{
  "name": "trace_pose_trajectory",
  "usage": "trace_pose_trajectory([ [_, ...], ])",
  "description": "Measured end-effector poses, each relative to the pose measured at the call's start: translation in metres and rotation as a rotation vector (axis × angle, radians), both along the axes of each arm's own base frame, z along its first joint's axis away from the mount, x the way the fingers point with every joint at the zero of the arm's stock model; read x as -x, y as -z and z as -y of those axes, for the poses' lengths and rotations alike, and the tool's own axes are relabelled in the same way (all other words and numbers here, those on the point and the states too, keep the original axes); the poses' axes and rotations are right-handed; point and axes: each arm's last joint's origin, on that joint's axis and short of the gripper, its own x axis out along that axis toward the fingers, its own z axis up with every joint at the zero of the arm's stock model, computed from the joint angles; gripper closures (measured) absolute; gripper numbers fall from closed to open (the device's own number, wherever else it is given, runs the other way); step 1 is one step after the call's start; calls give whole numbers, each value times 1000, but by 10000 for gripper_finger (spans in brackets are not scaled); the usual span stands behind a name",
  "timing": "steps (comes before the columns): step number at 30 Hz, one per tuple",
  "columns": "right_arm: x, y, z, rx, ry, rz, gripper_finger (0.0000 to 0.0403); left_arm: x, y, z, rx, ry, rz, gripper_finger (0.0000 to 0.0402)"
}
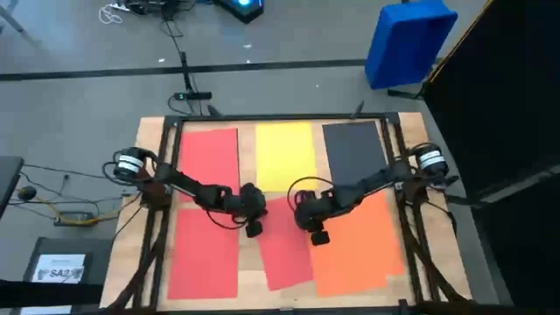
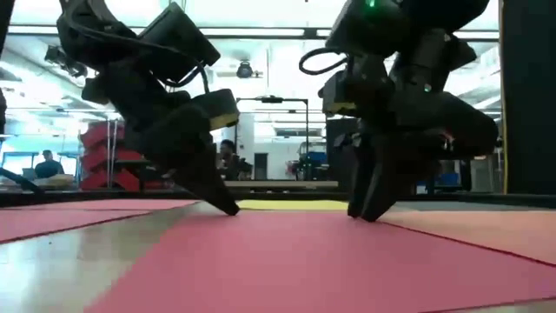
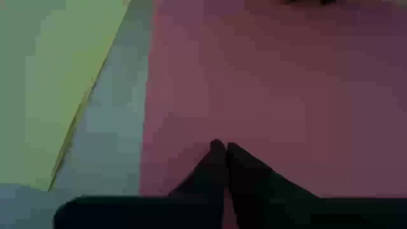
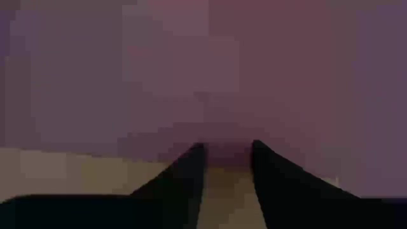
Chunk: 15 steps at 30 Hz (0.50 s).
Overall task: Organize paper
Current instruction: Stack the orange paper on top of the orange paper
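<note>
Nearest the front edge of the table (image 1: 157, 131) lie four sheets: a red sheet at the front left (image 1: 204, 254), a tilted red sheet in the middle (image 1: 284, 254) and two overlapping orange sheets at the front right (image 1: 354, 245). The tilted red sheet overlaps an orange one along their shared edge.

Both grippers press down on the tilted red sheet near its far end. The left gripper (image 1: 254, 229) is clenched, its two fingers (image 3: 219, 168) meeting at the tips with nothing between them, and the tips rest on the red paper; in the low view its point (image 2: 228, 209) touches the sheet's surface. The right gripper (image 1: 319, 236) stands just beside it, fingers (image 4: 191, 172) parted by a narrow gap, tips down on the same red sheet (image 4: 254, 76); it grips nothing that can be seen, and orange paper shows between and beside its fingers. In the low view its tips (image 2: 365, 213) meet the paper too.

Farther back lies a row of three more sheets: red at the far left (image 1: 210, 157), yellow in the middle (image 1: 285, 156) and dark grey at the far right (image 1: 353, 150), set side by side with bare table between them.

Beyond the table a blue bin (image 1: 409, 42) sits on the floor.
</note>
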Motion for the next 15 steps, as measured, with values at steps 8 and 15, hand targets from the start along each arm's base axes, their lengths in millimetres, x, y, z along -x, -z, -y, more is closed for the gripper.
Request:
trace_pose_trajectory([
  [8, 8, -2, 0, 4, 19, -68, 298, 2, 2, 0, -16, 39, -38, 402],
  [15, 11, -1, -7, 2, 14, -82, 298, 3, 3, 2, 4, 144, -55, 402],
])
